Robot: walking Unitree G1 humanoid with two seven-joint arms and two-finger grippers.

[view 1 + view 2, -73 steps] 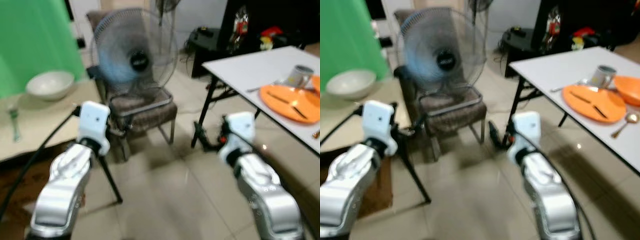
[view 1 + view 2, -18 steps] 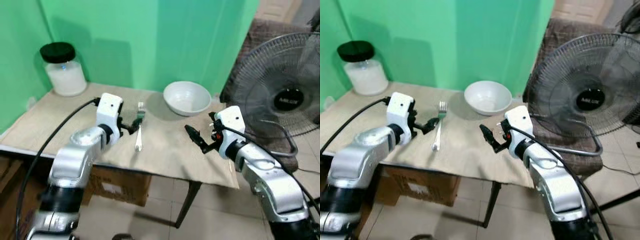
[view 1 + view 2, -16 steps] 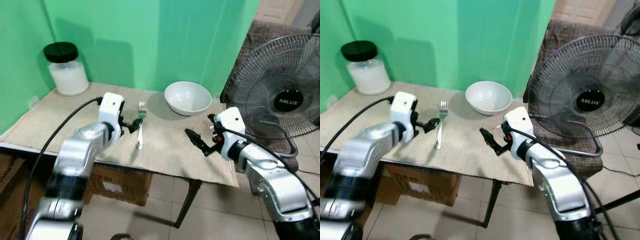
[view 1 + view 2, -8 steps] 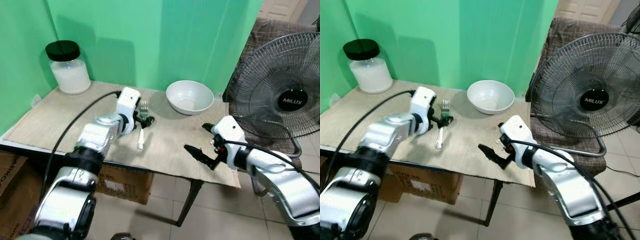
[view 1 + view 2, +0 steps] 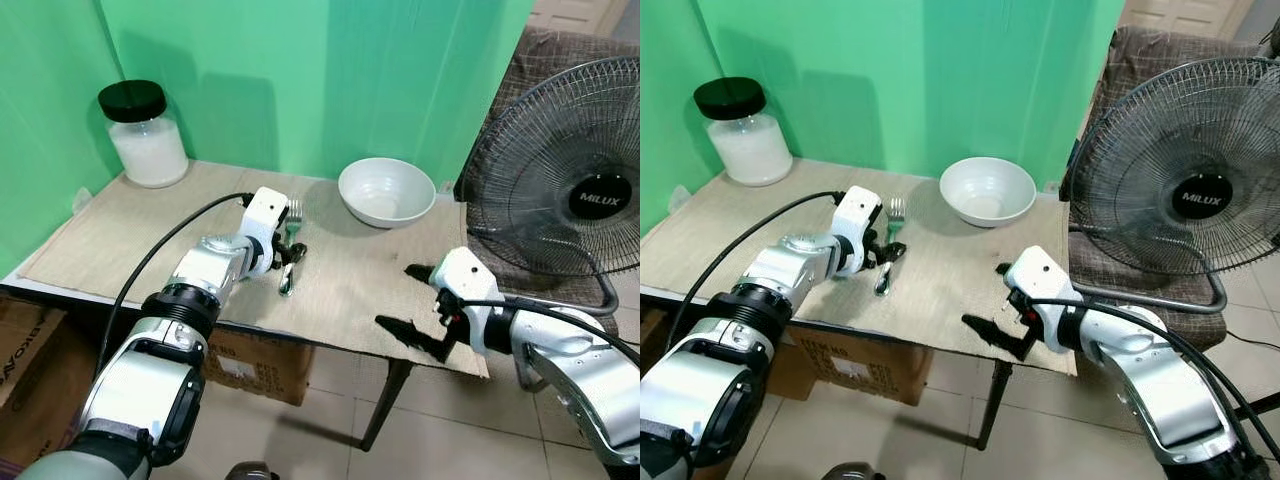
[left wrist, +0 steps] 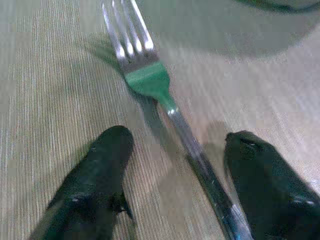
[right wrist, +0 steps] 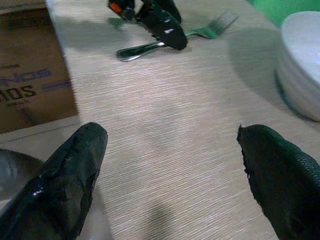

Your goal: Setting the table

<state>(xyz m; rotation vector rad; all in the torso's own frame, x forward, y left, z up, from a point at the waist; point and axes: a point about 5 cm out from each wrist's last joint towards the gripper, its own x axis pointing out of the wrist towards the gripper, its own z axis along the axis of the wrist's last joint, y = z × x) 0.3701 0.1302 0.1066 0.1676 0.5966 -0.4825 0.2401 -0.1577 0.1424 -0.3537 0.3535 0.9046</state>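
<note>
The left tool (image 6: 172, 175) is down on the desk (image 5: 120, 225) with its two fingers spread either side of the fork (image 6: 150, 85), not yet closed on the handle. The fork lies flat beside the white bowl (image 5: 386, 191). The right tool (image 7: 170, 170) hangs wide open over the desk's near edge, holding nothing.

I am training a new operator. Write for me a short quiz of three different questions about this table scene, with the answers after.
1. True or false: the left gripper has already closed on the fork.
2. Which thing stands at the table's far left corner? A) white bowl B) jar with black lid C) fan
3. Fill in: the right gripper hovers open near the table's ____ edge.

Key: 1. False; its fingers straddle the handle, open. 2. B. 3. Front.
</note>
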